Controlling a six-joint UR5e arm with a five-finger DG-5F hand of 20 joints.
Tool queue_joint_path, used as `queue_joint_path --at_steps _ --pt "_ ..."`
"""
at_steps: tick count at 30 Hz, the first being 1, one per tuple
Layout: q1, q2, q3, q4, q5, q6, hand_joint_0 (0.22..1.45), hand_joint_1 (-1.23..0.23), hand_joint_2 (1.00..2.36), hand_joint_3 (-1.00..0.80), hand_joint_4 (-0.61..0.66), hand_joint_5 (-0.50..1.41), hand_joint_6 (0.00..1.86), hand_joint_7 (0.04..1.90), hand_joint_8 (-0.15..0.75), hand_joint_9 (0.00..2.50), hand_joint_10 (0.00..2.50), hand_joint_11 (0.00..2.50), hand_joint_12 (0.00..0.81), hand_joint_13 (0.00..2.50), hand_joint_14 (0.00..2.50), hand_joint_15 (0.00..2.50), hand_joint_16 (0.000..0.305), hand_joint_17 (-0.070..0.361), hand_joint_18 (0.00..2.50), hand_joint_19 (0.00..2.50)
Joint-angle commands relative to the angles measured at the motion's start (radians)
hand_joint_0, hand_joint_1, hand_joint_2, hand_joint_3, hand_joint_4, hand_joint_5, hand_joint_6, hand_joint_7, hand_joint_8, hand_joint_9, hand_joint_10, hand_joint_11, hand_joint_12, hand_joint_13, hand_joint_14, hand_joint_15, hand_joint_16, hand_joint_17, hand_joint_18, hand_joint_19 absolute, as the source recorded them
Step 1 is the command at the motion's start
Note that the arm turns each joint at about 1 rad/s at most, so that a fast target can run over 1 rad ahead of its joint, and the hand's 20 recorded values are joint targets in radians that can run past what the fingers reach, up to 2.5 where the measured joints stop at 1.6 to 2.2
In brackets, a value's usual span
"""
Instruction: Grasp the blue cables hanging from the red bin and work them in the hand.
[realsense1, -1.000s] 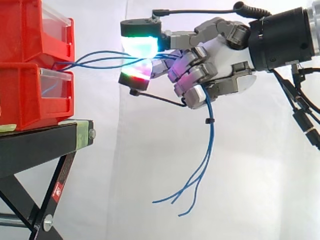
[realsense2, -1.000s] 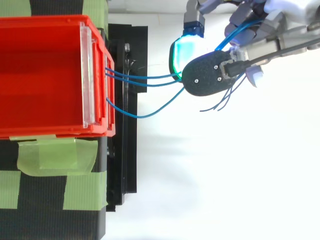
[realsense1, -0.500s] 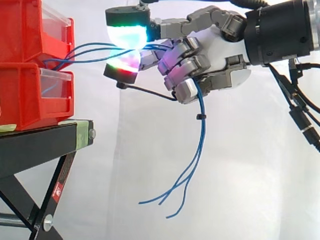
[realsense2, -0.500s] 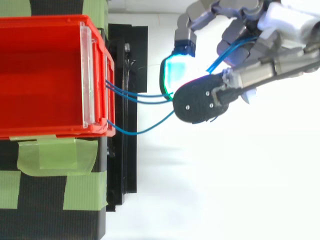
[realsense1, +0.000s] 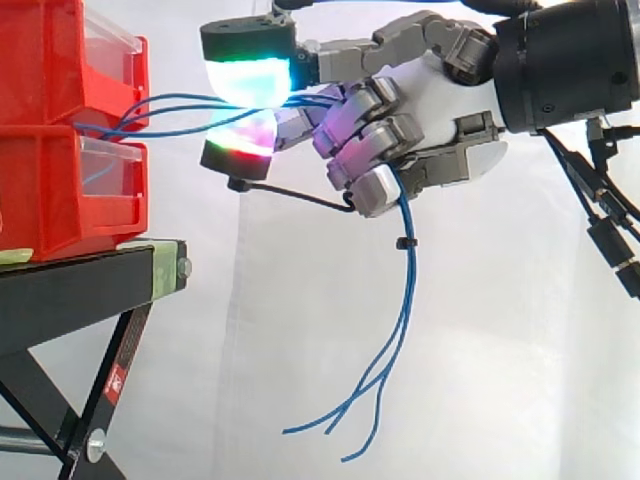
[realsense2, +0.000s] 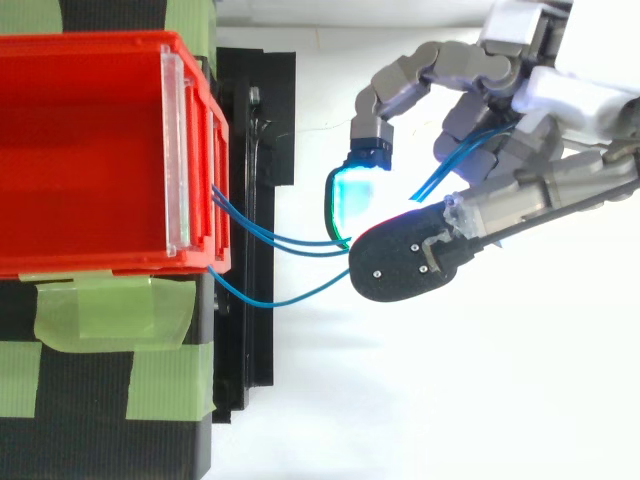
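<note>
Thin blue cables (realsense1: 160, 112) run from the front of the red bins (realsense1: 60, 120) to my hand (realsense1: 420, 120), which reaches in from the right. Two glowing fingertips (realsense1: 248, 75) pinch the strands between them, and the other fingers curl round the bundle. Below the hand the loose ends (realsense1: 385, 360) hang down and split into several tails. In the top view the blue cables (realsense2: 275, 240) leave the red bin's (realsense2: 90, 150) front edge and slack toward the hand (realsense2: 480, 200).
The red bins sit stacked on a black stand (realsense1: 80, 290) with green tape (realsense2: 110, 310) at its corners. A white curtain hangs behind. Open space lies under and right of the hand.
The hand has shifted left toward the bins and, in the top view, downward along the bin front. The cables between bin and fingertips have slackened and the hanging ends have swung left.
</note>
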Motion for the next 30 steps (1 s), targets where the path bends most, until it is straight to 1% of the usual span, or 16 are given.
queue_joint_path --at_steps 1,9,12,15,19,25,27,30 --pt "0.001 -0.001 0.001 0.002 0.005 0.0 0.97 -0.68 1.02 0.02 0.21 -0.12 1.06 1.0 0.649 1.84 2.5 2.5 0.73 2.1 2.5 2.0 0.21 0.158 2.5 0.59" --pt "0.002 -0.007 -0.001 -0.002 0.008 0.005 1.01 -0.66 1.02 0.12 0.2 -0.15 1.08 0.98 0.649 1.84 2.5 2.5 0.73 2.1 2.5 2.0 0.21 0.158 2.5 0.59" --pt "0.002 -0.006 -0.001 -0.002 0.008 0.005 1.02 -0.67 1.01 0.19 0.2 -0.16 1.09 0.97 0.649 1.84 2.5 2.5 0.73 2.1 2.5 2.0 0.21 0.158 2.5 0.59" --pt "0.002 -0.006 -0.001 -0.002 0.008 0.006 1.02 -0.68 1.01 0.2 0.2 -0.16 1.09 0.96 0.649 1.84 2.5 2.5 0.73 2.1 2.5 2.0 0.21 0.158 2.5 0.59" --pt "0.002 -0.006 0.001 0.002 0.008 0.006 1.03 -0.68 1.01 0.21 0.21 -0.16 1.09 0.96 0.649 1.84 2.5 2.5 0.73 2.1 2.5 2.0 0.21 0.158 2.5 0.59" --pt "0.002 -0.006 -0.001 -0.005 0.01 0.006 1.07 -0.68 1.02 0.14 0.19 -0.16 1.07 0.98 0.649 1.84 2.5 2.5 0.73 2.1 2.5 2.0 0.21 0.158 2.5 0.59" --pt "0.001 -0.006 -0.001 -0.012 0.008 0.016 1.08 -0.68 1.02 0.12 0.19 -0.16 1.08 0.97 0.649 1.84 2.5 2.5 0.73 2.1 2.5 2.0 0.21 0.158 2.5 0.59" --pt "0.002 -0.006 0.001 -0.008 0.008 0.025 1.1 -0.68 1.02 0.1 0.18 -0.17 1.08 0.97 0.649 1.84 2.5 2.5 0.73 2.1 2.5 2.0 0.21 0.158 2.5 0.59"
